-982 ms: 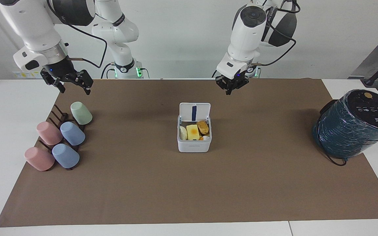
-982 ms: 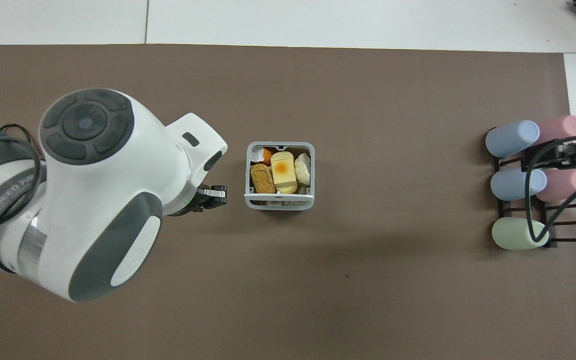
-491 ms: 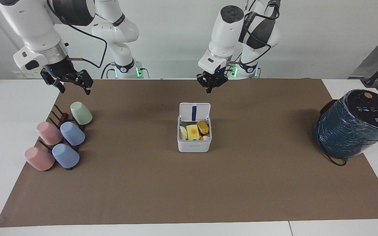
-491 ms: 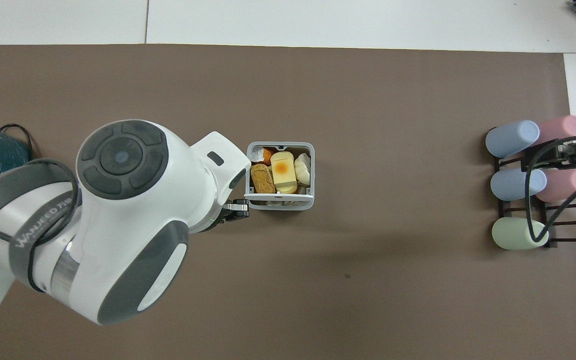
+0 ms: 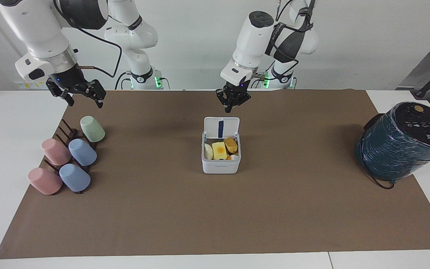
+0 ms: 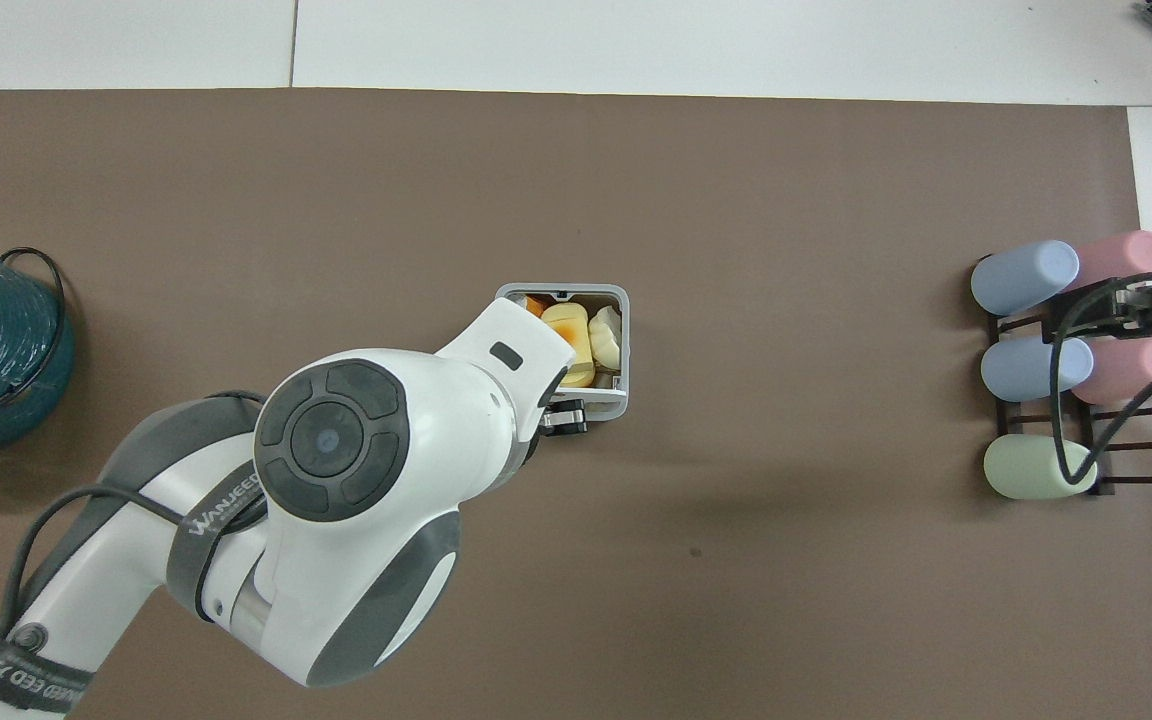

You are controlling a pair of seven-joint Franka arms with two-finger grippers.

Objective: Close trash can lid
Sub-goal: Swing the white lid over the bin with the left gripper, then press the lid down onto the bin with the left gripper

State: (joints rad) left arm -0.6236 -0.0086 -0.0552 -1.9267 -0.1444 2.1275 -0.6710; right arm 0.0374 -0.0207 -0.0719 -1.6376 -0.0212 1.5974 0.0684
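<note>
The small white trash can (image 5: 220, 166) stands mid-mat, with several food scraps (image 5: 220, 150) in it. Its lid (image 5: 230, 126) stands upright and open on the side nearer the robots, with the dark blue stripe showing. My left gripper (image 5: 230, 107) is shut and hangs just above and close to the lid's top edge, apart from it. In the overhead view the left arm covers part of the trash can (image 6: 624, 330); the lid (image 6: 598, 396) shows edge-on beside the left gripper (image 6: 566, 418). My right gripper (image 5: 83, 98) waits open above the cup rack.
A dark rack with several pink, blue and green cups (image 5: 82, 152) lies at the right arm's end of the mat; it also shows in the overhead view (image 6: 1034, 368). A large dark teal wrapped cylinder (image 5: 401, 147) stands at the left arm's end.
My left gripper has moved toward the right arm's end and lower, from beside the trash can to just above the lid. The right arm, trash can and lid have not moved.
</note>
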